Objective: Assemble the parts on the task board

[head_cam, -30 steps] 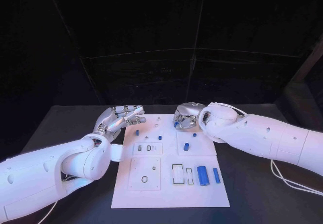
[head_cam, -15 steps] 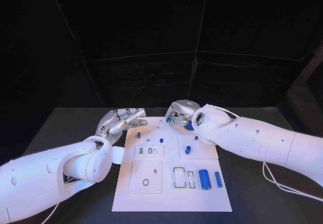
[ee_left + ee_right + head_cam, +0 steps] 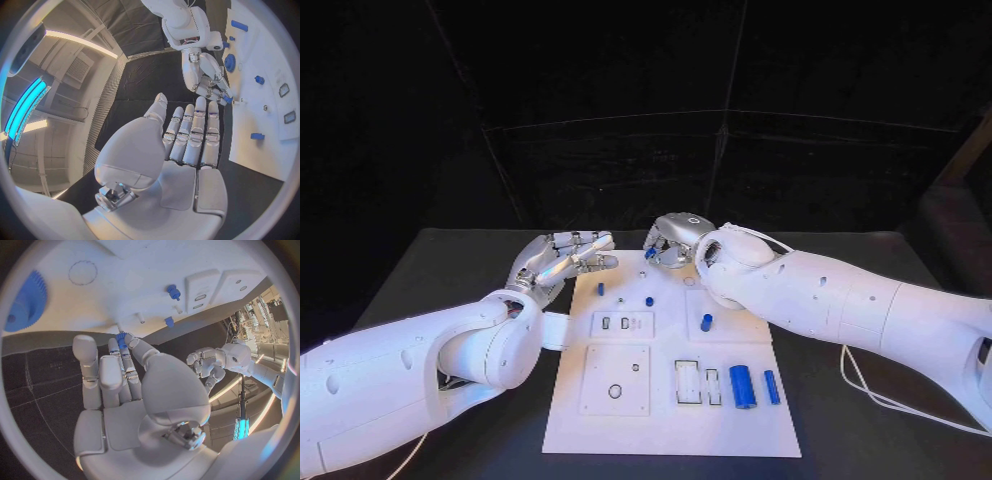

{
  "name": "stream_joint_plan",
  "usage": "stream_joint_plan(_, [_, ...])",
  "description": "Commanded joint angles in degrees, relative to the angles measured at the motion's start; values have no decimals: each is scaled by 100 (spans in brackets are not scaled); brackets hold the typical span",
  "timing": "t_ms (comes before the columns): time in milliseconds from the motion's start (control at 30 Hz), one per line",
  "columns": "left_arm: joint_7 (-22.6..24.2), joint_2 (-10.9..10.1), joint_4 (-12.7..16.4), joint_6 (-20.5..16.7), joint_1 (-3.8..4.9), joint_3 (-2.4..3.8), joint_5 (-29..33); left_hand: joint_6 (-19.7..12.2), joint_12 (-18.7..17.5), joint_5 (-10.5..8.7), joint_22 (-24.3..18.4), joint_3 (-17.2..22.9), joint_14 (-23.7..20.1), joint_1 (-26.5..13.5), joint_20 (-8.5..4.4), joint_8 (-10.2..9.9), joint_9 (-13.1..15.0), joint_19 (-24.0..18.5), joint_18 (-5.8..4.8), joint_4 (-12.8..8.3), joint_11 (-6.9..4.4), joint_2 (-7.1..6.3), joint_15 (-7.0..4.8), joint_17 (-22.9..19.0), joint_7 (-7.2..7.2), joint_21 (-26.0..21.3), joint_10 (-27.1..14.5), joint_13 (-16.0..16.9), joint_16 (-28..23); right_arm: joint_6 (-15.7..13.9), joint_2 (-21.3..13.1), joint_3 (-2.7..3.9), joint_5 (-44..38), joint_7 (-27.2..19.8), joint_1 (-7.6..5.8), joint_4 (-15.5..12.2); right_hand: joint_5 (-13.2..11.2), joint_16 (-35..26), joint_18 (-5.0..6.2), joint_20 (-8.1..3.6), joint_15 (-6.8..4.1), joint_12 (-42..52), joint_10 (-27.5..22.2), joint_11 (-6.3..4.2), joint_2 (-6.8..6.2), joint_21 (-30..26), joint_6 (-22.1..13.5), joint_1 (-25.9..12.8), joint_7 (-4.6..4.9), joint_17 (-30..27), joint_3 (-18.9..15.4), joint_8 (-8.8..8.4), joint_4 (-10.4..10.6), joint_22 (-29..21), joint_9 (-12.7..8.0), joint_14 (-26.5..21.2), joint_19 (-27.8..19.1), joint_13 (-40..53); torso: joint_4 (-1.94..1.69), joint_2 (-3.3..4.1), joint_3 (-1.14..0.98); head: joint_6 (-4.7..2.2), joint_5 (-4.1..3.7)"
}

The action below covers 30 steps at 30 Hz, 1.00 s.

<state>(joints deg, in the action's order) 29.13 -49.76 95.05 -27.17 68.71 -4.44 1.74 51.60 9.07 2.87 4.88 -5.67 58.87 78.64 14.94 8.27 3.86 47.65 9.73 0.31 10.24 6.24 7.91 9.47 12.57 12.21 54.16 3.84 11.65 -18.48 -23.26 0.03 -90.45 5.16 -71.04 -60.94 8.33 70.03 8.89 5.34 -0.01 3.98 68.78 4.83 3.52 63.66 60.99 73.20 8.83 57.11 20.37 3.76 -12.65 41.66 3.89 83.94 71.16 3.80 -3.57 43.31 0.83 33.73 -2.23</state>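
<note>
The white task board (image 3: 668,420) lies in the middle of the black table. My right hand (image 3: 672,238) hovers over its far edge and pinches a small blue part (image 3: 120,337) between thumb and a fingertip; the same part (image 3: 651,254) peeks out under the fingers in the head view. A blue gear (image 3: 25,302) sits on the board beside that hand. My left hand (image 3: 561,255) hangs over the board's far left corner, fingers straight and apart, holding nothing. The left wrist view shows the right hand (image 3: 209,80) just beyond the left fingertips (image 3: 199,102).
Small blue pegs (image 3: 600,289) (image 3: 649,300) stand in the board's far part and another (image 3: 707,322) further right. Two long blue cylinders (image 3: 743,385) (image 3: 770,385) lie near the front right beside empty rectangular slots (image 3: 685,381). Black table (image 3: 459,270) surrounds the board.
My right hand has shifted left along the board's far edge with the small blue part in its fingertips. The left hand has hardly moved.
</note>
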Motion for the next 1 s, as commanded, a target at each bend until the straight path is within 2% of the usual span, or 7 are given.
stream_joint_plan(33, [4,11,7,86,16,7,-39,36,-31,-13,-5,14,27,23,-11,-21,-7,48,83,-19,5,1,21,7,12,-26,52,-8,-29,89,45,4,13,55,-13,44,-24,42,-31,29,0,-18,-32,15,-66,23,4,-9,30,9,43,5,-14,12,-3,113,-32,-3,-13,16,8,15,5])
stream_joint_plan(133, [-1,13,3,85,21,7,-39,36,-31,-13,-5,14,27,23,-11,-21,-7,48,83,-19,5,1,21,7,12,-26,52,-8,-29,142,78,4,13,69,-13,82,-24,43,-31,29,0,-18,-32,15,-68,24,4,-9,30,10,46,5,-13,13,-3,113,-32,-3,-6,14,10,18,5])
stream_joint_plan(367, [-5,22,-1,89,26,7,-39,36,-31,-13,-5,14,27,23,-11,-21,-7,48,83,-19,5,1,21,7,12,-26,52,-8,-29,191,134,4,10,104,-13,175,-25,56,-31,33,3,-19,-45,19,-102,36,-7,-7,33,21,88,2,1,21,-3,112,-38,-3,-17,17,5,8,15])
stream_joint_plan(633, [-11,26,-2,95,29,7,-39,36,-37,-13,-9,13,27,18,-11,-27,-7,49,83,-21,7,-7,22,8,14,-33,52,-9,-36,298,188,4,-197,438,-13,240,-34,81,-34,40,8,-22,-70,24,-155,56,-28,-26,31,49,131,-1,36,40,-5,114,-43,-4,-15,19,2,29,19])
stream_joint_plan(833, [-19,28,-8,103,31,7,-39,36,-37,-13,-9,13,27,18,-11,-27,-7,49,83,-21,7,-7,22,8,14,-33,52,-9,-36,294,215,4,-266,536,-13,250,-36,97,-32,45,10,-23,-88,26,-198,61,-48,-30,30,64,167,-5,52,37,-6,114,-54,-4,-6,22,3,36,24])
stream_joint_plan(1000, [-27,32,-13,110,31,7,-39,36,-37,-13,-9,13,27,18,-11,-27,-7,49,83,-21,7,-7,22,8,14,-33,52,-9,-36,279,243,4,-279,548,-13,262,-44,130,-25,55,21,-29,-138,37,-259,51,-99,-47,37,98,231,-12,98,4,-10,117,-89,-7,-18,24,4,37,21])
